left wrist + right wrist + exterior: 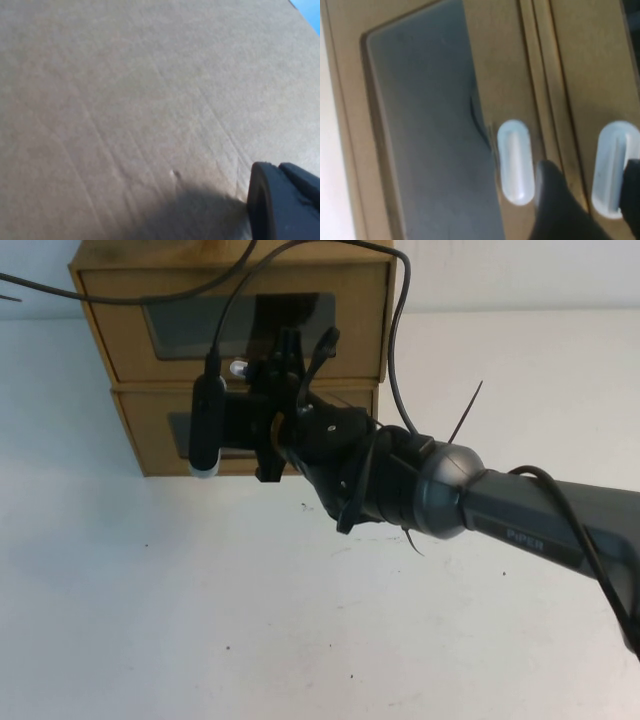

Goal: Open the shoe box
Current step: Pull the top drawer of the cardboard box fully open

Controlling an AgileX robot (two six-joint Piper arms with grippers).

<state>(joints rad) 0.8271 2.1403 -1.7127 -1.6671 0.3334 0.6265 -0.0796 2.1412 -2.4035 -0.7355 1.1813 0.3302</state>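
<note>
Now, stacked shoe boxes [340, 335] far left on the table [150, 620], your right gripper [590, 185] at their fronts, fingers [552, 200] apart by a white handle [615, 165], left gripper [280, 205] against cardboard [125, 100], you cannot tell its state

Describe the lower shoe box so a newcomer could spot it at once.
On the white table stand two stacked brown cardboard boxes; the open right gripper is at their fronts, the left gripper close to plain cardboard. The lower shoe box is the one touching the table, beneath the upper box.
</note>
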